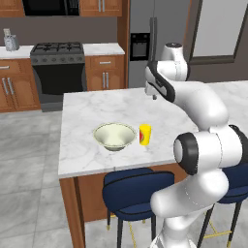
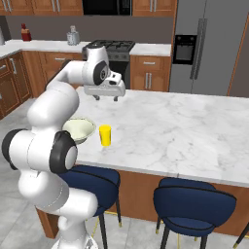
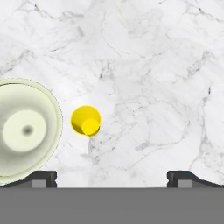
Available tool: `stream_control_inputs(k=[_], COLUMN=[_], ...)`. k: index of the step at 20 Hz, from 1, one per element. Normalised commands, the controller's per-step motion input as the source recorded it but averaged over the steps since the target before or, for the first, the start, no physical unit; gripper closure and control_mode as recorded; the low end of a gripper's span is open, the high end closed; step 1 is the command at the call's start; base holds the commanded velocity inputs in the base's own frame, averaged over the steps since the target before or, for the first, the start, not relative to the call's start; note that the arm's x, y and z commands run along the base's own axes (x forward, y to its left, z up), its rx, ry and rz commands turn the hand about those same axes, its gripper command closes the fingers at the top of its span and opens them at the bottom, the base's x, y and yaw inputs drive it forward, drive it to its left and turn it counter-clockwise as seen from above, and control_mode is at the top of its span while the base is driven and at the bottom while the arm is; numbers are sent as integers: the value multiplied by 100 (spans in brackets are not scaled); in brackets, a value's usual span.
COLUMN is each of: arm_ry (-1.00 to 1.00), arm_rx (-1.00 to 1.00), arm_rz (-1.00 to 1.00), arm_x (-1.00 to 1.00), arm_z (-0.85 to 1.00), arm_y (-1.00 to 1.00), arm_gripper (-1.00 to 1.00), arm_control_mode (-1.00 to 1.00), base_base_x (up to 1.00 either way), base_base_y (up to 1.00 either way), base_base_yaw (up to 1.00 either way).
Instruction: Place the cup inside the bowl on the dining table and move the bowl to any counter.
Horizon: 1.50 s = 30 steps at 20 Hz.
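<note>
Hand view from above: dining table, bowl and cup, nothing grasped yet.
Marble fills the frame; the bowl sits at the left edge with the cup just beside it, apart from its rim, left of centre. The gripper hangs high over the table with its jaws spread wide and empty. To do the pickup well, I would centre the jaws over the cup before descending, come straight down, and keep clear of the bowl's rim.
</note>
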Motion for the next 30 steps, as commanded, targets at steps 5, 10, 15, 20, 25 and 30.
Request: stream_control_inputs(k=[5,10,15,20,25,30], arm_ry=[0,0,0,0,0,0], arm_rx=[0,0,0,0,3,6], arm_rz=[-11,0,0,0,0,1], arm_x=[0,1,1,3,0,0], arm_z=[0,0,0,0,0,-1], arm_y=[0,0,0,0,8,10], arm_gripper=[-100,-100,-100,-100,-100,-100], arm_control_mode=[-100,-100,-100,-100,-100,-100], base_base_x=[0,0,0,0,0,0], base_base_y=[0,0,0,0,0,0], base_base_yaw=[0,0,0,0,0,0])
